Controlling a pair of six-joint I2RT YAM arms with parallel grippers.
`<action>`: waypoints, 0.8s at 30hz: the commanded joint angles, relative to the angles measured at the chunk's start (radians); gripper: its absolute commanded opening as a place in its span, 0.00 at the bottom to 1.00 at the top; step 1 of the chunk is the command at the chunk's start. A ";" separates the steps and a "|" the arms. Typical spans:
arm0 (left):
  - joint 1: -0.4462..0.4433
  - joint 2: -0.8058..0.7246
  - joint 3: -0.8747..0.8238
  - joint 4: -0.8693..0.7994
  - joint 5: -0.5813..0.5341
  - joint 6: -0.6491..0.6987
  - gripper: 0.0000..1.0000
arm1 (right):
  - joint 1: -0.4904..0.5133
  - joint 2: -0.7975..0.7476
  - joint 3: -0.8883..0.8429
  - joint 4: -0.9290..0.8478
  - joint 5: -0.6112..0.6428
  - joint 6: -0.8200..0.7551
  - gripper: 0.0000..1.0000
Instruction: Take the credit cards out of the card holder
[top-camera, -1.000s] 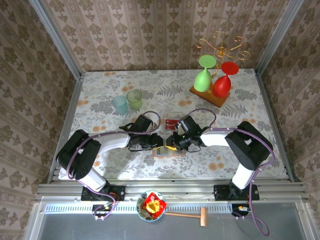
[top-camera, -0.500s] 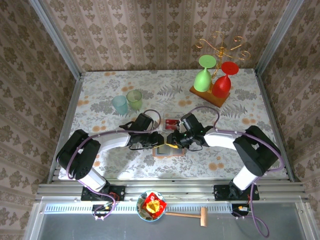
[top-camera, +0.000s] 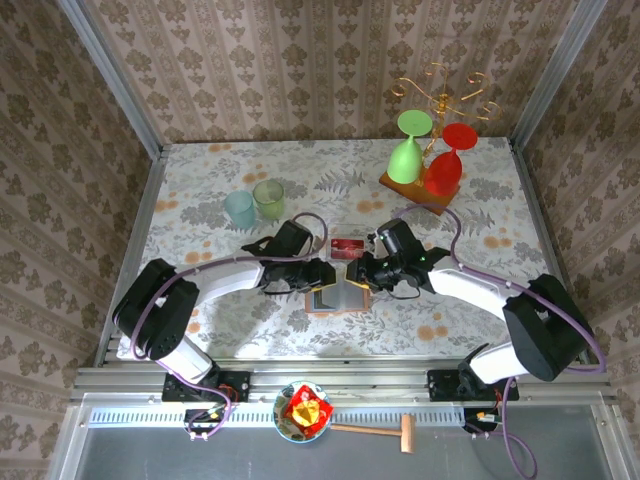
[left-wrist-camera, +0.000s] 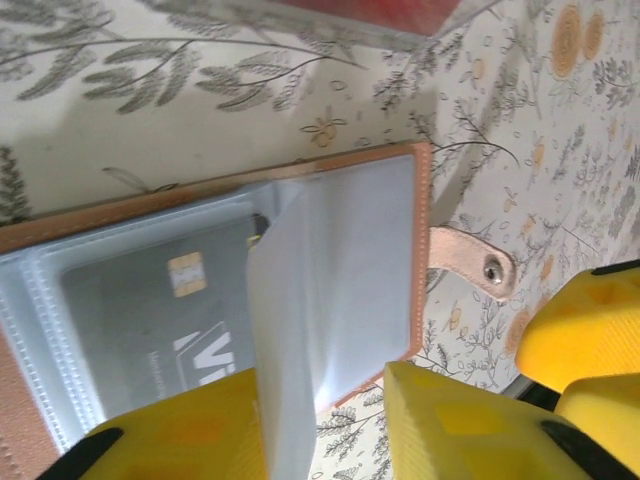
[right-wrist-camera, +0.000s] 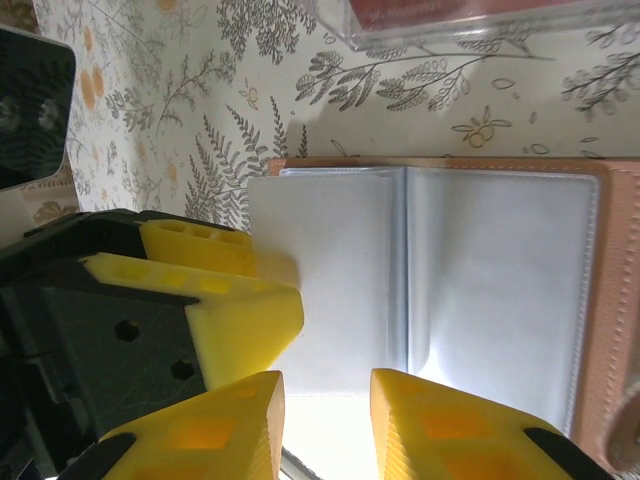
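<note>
Left jaws: parted, loosely astride sleeve (left-wrist-camera: 335, 270)
Right jaws: parted at holder (top-camera: 338, 300) edge
Card (left-wrist-camera: 160, 320): pocketed, long axis crosswise to left jaws, nearest them

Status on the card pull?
Left end effector open, straddling a sleeve leaf; right end effector open. Grey card in card holder; red card out beside it. Nothing blocking.

Floral-print table (top-camera: 200, 190): open card holder (top-camera: 337, 298) front centre, clear tray (right-wrist-camera: 420, 38) just behind, blue tumbler (top-camera: 240, 209) touching green tumbler (top-camera: 269, 198) back left, wooden glass stand (top-camera: 418, 192) back right
</note>
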 joint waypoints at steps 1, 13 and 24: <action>-0.017 0.020 0.051 -0.034 0.017 0.027 0.39 | -0.020 -0.067 0.017 -0.073 0.036 -0.035 0.29; -0.062 0.102 0.139 -0.040 0.022 0.038 0.46 | -0.060 -0.150 -0.015 -0.117 0.040 -0.046 0.30; -0.087 0.182 0.182 0.008 0.052 0.032 0.52 | -0.079 -0.208 -0.035 -0.148 0.048 -0.052 0.32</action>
